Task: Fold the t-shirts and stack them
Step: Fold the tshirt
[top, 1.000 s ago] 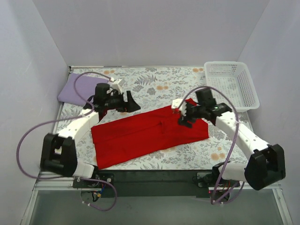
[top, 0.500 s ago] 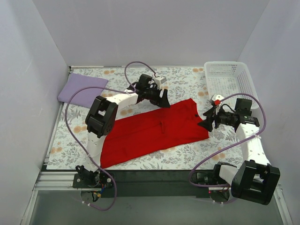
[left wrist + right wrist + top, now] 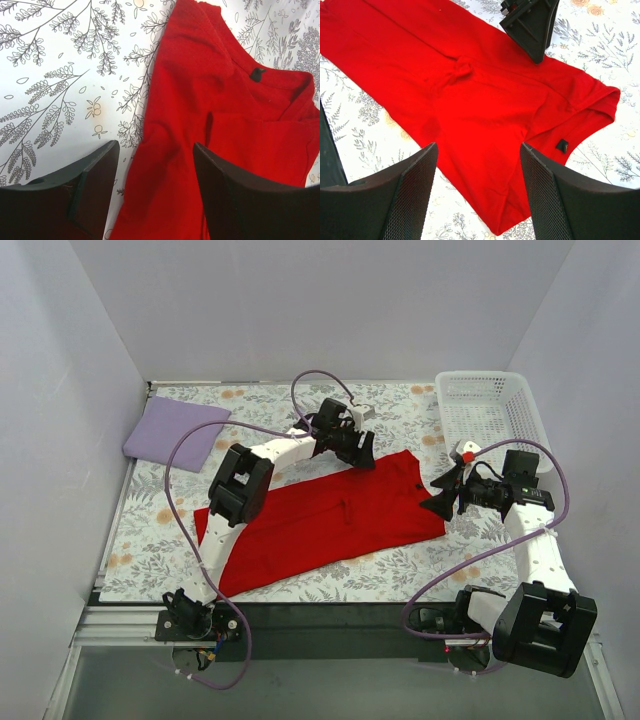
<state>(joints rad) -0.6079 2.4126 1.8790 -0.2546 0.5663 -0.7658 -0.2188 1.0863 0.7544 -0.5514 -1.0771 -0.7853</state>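
The red t-shirt [image 3: 320, 518] lies folded lengthwise into a long band across the middle of the floral cloth; it also shows in the left wrist view [image 3: 220, 125] and the right wrist view [image 3: 470, 100]. The lavender t-shirt [image 3: 172, 428] lies folded at the far left corner. My left gripper [image 3: 364, 456] is open and empty, hovering over the red shirt's far edge near the collar [image 3: 156, 150]. My right gripper [image 3: 441, 502] is open and empty, just off the shirt's right end [image 3: 479, 150].
A white lattice basket [image 3: 493, 420] stands at the far right corner. The grey floral-print cloth [image 3: 400, 410] covers the table. Purple cables loop from both arms. Grey walls close in the back and sides.
My left gripper has come down toward the shirt and swung right along its far edge. My right gripper has pulled back to the right, off the shirt's end.
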